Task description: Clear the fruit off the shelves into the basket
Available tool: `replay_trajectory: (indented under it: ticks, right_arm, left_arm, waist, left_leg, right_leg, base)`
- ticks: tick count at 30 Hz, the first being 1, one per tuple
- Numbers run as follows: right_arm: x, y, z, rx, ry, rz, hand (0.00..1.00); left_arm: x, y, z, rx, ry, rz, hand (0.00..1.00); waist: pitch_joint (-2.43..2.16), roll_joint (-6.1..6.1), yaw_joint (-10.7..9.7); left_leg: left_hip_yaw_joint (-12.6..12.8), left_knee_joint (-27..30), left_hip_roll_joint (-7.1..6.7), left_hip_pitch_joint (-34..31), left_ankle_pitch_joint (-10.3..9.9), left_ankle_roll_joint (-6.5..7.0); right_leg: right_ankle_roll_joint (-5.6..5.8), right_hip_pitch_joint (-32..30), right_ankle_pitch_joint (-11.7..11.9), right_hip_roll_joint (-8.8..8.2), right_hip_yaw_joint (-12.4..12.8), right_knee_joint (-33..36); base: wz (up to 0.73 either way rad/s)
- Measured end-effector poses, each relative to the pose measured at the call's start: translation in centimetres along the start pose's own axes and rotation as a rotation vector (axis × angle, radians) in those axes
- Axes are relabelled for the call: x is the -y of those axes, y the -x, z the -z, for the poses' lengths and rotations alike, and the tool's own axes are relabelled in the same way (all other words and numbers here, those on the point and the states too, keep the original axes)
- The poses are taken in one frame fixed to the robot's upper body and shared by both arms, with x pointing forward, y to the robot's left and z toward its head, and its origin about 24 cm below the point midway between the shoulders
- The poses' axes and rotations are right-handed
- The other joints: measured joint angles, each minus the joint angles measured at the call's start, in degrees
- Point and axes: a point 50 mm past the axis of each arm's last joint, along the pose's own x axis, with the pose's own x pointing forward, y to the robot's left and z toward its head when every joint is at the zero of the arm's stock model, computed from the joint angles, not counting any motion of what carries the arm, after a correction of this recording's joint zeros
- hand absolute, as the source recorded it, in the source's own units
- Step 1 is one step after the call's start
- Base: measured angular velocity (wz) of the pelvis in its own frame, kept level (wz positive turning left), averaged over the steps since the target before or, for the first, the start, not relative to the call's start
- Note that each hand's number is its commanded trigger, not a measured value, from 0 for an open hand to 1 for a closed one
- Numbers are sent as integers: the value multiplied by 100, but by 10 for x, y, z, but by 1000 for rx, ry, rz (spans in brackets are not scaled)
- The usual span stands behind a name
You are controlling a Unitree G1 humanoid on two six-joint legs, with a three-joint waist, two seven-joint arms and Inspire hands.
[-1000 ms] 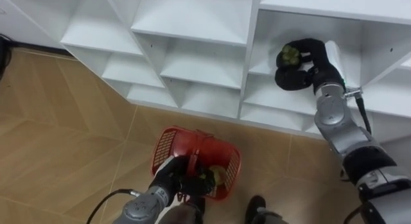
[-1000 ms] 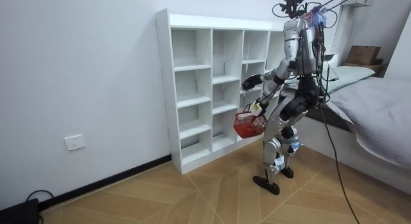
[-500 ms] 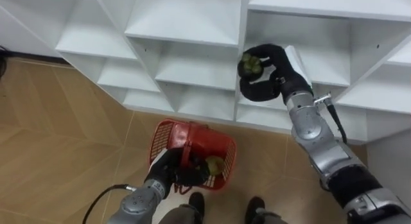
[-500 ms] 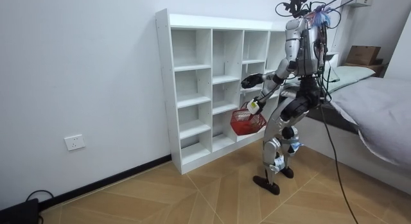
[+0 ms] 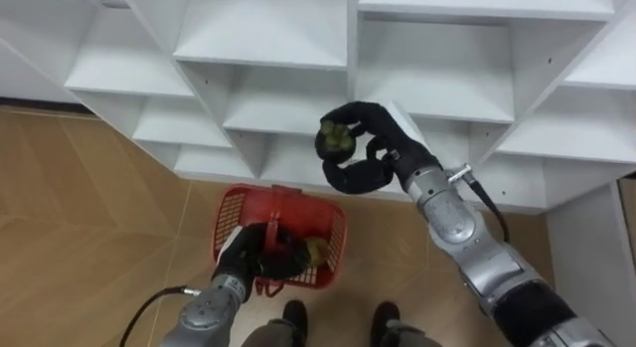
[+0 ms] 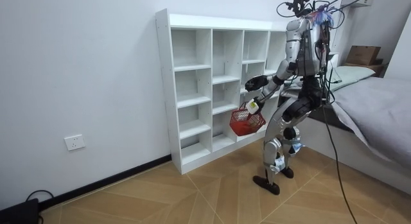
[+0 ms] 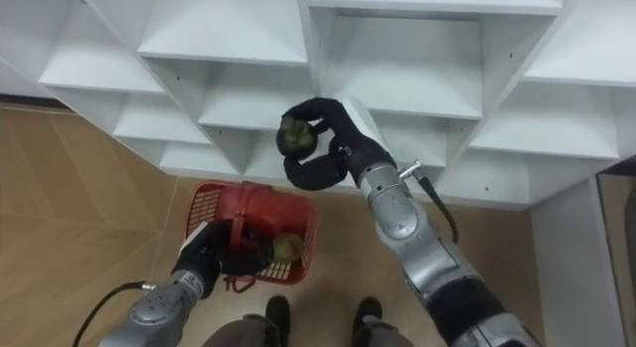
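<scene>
Closet [image 6: 192, 70] first, since it's the biggest thing around: a white unit of open cubbies set flat against the wall. The robot is stood upright right in front of it, toward the room view's right end of the unit, on a wooden floor [image 5: 89, 218] laid in a herringbone pattern. A bed [image 6: 379, 115] with a grey cover is seen just behind the robot, at the room view's right edge.

Next size down, the red basket [image 5: 238, 213]. It's a plastic mesh one, hung low in front of the robot's legs, between its body and the bottom shelves, and kept off the floor. Its red handle is grasped by the left hand [image 5: 248, 253], with the fingers wrapped round it.

The right hand [image 5: 383, 138] is raised in front of the lower cubbies, higher than the basket and a bit toward the robot's right. It's clenched on a small green fruit [image 5: 335, 140], which is pinched between the curled fingers and the thumb, so the top of it is turned up toward the head camera. Whether it's been brought fully outside the shelf edge can't be told from above.

Smallest bit: a second fruit [image 5: 316, 250], yellowish-green, is laid inside the basket, on the side nearer the robot's right, just beside the left hand.
</scene>
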Motion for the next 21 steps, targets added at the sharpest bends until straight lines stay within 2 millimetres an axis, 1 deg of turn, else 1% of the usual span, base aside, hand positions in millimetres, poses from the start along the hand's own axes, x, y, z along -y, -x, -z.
replay_trajectory:
  ticks: [4, 14, 16, 19, 21]
  right_arm:
    - [-9, 8, 9, -31, -11, -53, 100]
    - [-13, 11, 13, -43, 3, -89, 100]
    - [-14, 13, 15, -51, 11, -93, 100]
    - [-13, 16, 18, -62, 13, -94, 100]
    - [-12, 16, 19, -62, 17, -92, 100]
  left_arm:
    - [-1, -3, -2, -3, -7, -6, 100]
    - [-2, -8, -17, 40, -18, -17, 100]
    - [-2, -8, -20, 56, -18, -14, 100]
    - [-3, -7, -29, 104, -12, -11, 100]
    - [-5, -7, -34, 126, 1, -15, 100]
  waist:
    - [0, -1, -43]
    - [-9, -11, -68]
    - [-19, -13, -59]
    - [-41, -21, -39]
    - [-53, -31, -42]
  left_leg:
    - [70, 0, 0, -11, -3, 5]
    - [82, 17, 1, -81, 37, 15]
    - [79, 16, 9, -82, 39, 13]
    - [94, 11, 79, -87, 41, 13]
    - [98, 11, 79, -87, 41, 13]
  right_leg:
    - [15, -36, 37, 1, 63, -5]
    - [38, -101, 77, -5, 61, -8]
    - [45, -87, 98, 7, 58, -43]
    - [44, -32, 203, 79, 63, -216]
    - [45, -32, 207, 82, 63, -220]
  base:
    - [-7]
    - [-1]
    - [-2]
    - [-8]
    - [-3]
